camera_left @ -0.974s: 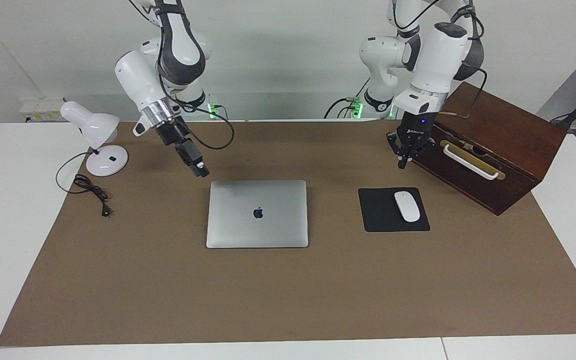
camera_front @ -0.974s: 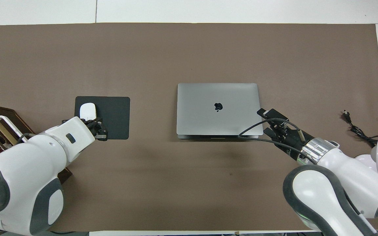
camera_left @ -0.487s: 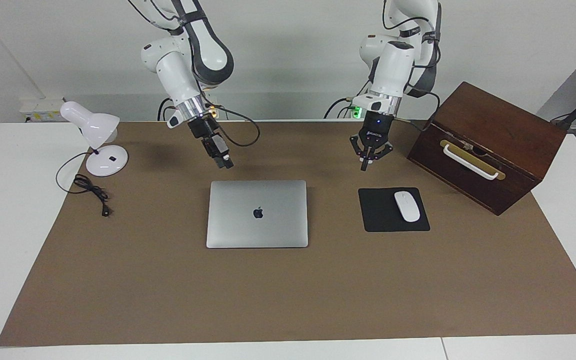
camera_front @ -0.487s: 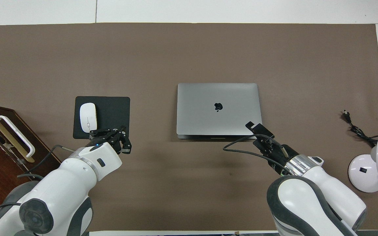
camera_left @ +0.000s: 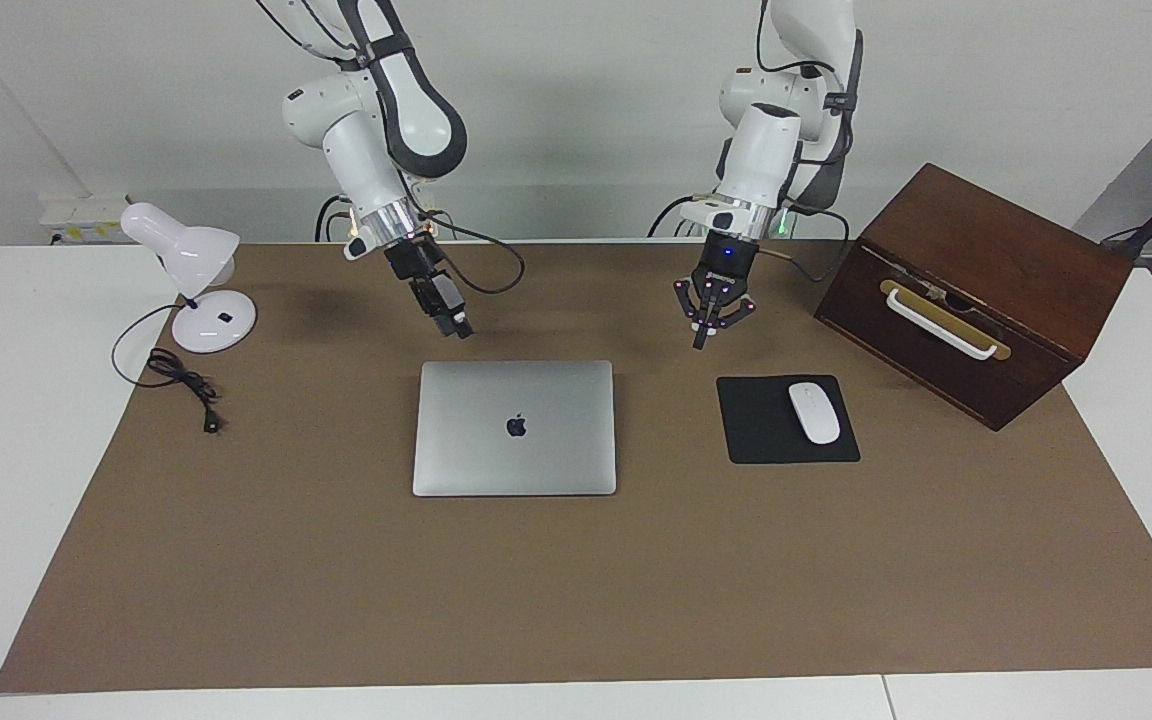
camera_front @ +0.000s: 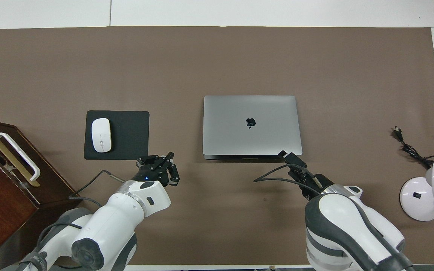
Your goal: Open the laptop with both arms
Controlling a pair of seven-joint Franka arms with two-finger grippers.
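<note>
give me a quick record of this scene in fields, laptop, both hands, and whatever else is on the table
laptop: closed, flat on the brown mat
left hand: shut, empty, over the mat between laptop and mouse pad
right hand: over the mat by the laptop's edge nearest the robots, not touching
mouse: on the mouse pad
wooden box: left arm's end
lamp: right arm's end

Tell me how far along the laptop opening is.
Done: nothing; the thin silver-grey laptop lies fully closed on the brown mat. In hand: the right gripper hangs just above its edge nearest the robots; the left gripper, shut and empty, hangs beside the black mouse pad. Left: contacting and raising the lid.
</note>
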